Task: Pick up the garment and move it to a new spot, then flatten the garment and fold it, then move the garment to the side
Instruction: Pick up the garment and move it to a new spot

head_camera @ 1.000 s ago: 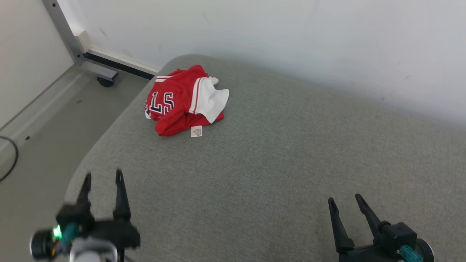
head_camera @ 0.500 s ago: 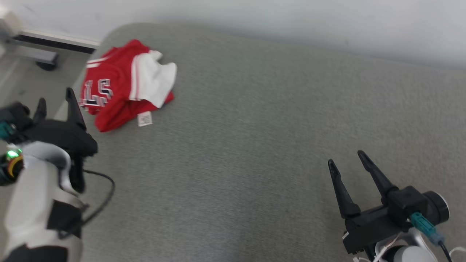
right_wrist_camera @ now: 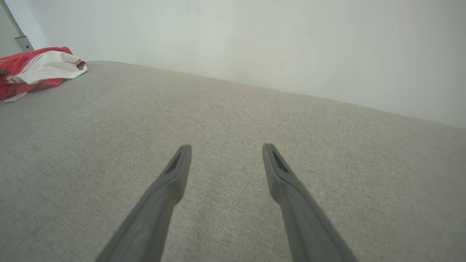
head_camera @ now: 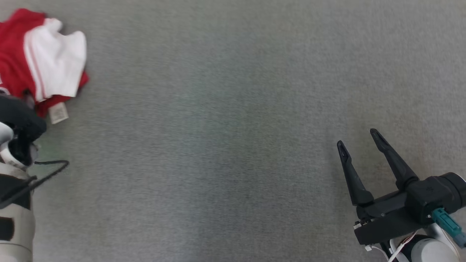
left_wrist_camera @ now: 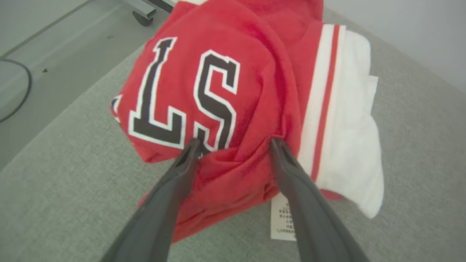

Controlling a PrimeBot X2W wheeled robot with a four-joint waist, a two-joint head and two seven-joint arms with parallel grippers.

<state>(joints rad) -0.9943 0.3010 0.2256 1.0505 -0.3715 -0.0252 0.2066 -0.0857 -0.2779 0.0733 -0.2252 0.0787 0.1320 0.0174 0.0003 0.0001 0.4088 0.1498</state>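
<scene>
In the head view, the grey cushion (head_camera: 233,153) runs bare from the middle out to the right and bottom borders, leaving wide open room. The one garment (head_camera: 43,62), red with a white panel, lies bunched at the upper left, its single white care label (head_camera: 58,112) flat on the cushion beside it. The right gripper (head_camera: 357,137) hovers at the lower right, its two fingers spread wide with nothing between them, well apart from the garment. The left arm's pale forearm (head_camera: 14,222) rises along the left border.

In the left wrist view, the left gripper (left_wrist_camera: 235,140) has its two dark fingers apart, both tips against the red cloth, with a fold bulging between them (not pinched). The cushion's rounded edge falls away at the left to the floor (left_wrist_camera: 54,51), where one dark cable (left_wrist_camera: 22,91) and one caster wheel (left_wrist_camera: 140,18) show.

In the right wrist view, the right fingers stand open over bare cushion. The cushion's far edge meets a pale wall (right_wrist_camera: 255,43), and the garment sits far off at the upper left.
</scene>
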